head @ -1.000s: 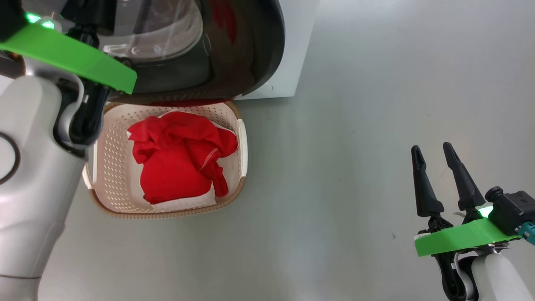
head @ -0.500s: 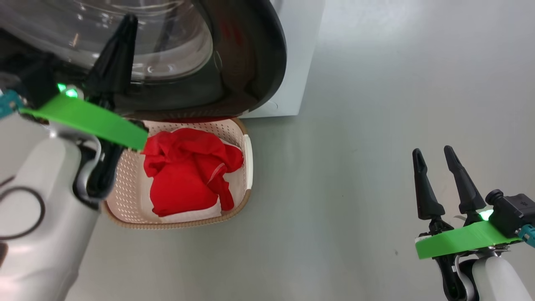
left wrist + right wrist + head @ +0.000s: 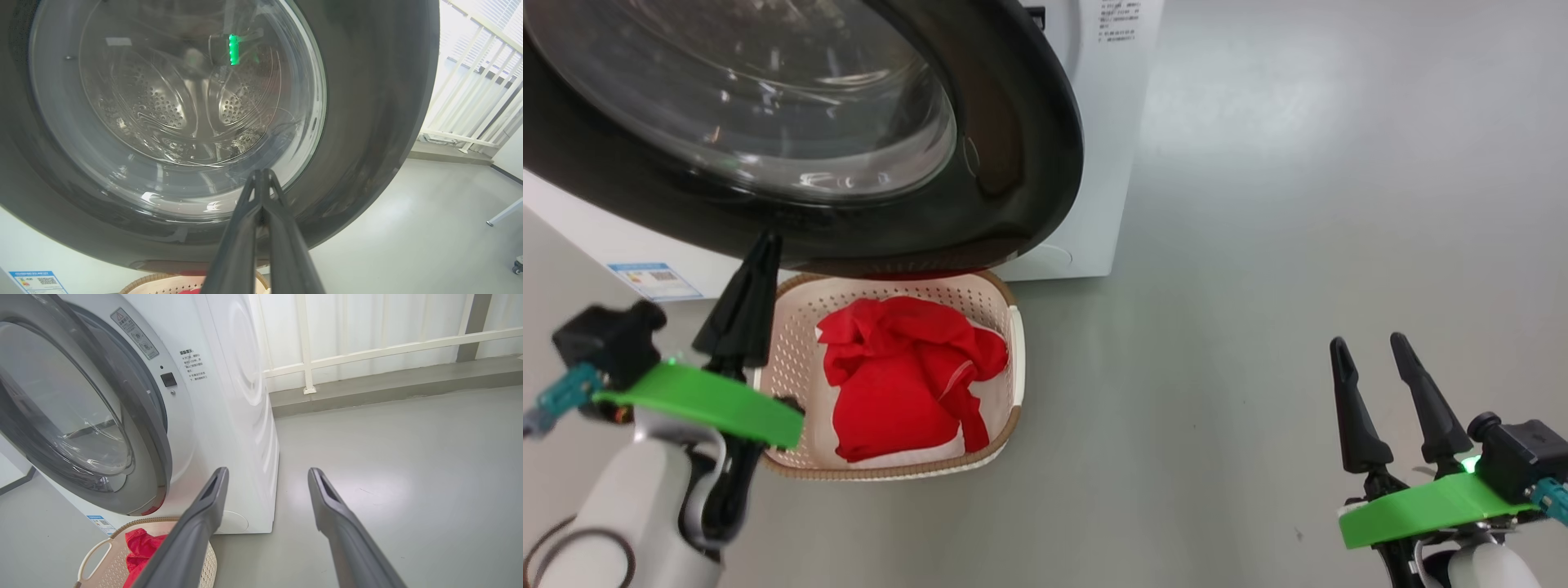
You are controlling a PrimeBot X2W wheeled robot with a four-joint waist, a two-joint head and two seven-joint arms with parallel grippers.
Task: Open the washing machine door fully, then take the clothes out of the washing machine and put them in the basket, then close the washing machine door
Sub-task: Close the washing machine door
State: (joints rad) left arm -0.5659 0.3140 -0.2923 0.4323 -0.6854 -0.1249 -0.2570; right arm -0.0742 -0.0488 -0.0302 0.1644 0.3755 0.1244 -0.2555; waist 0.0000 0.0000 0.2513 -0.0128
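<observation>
Reading from your left to your right:

- **Left gripper** point(image 3: 765, 245): its two long dark fingers are pressed together and hold nothing. In the left wrist view the left gripper point(image 3: 261, 173) points at the lower part of the door; contact cannot be judged.
- **Small blue label** point(image 3: 654, 280): at the low left of the machine front, carrying a square code. Its print is too small to read.
- **Large round glossy black washing machine door** point(image 3: 1013, 147): its bulging clear glass window point(image 3: 752, 106) shows the perforated steel drum point(image 3: 163, 110) behind it. You cannot tell whether the door is latched.
- **Small cream perforated plastic basket with a brown woven-look rim** point(image 3: 792, 359): it stands on the grey floor point(image 3: 1217, 327) just in front of the machine, its far end under the door's lower edge.
- **Clothes**: bright red garments point(image 3: 898, 384) bunched inside the basket, with a strip of white cloth point(image 3: 907, 459) at their near side.
- **Big white boxy washing machine** point(image 3: 1111, 122): right of the door you see a slanted warning sticker point(image 3: 135, 332), a small dark square point(image 3: 168, 379) and a block of small printed text point(image 3: 193, 365), none of it legible.
- **Right gripper** point(image 3: 1366, 340): well apart from the machine and basket, low at your right. Its fingers stand spread wide with nothing between them, as you see for the right gripper point(image 3: 268, 471) in its own wrist view.
- **White railing** point(image 3: 367, 347): beyond the floor.
</observation>
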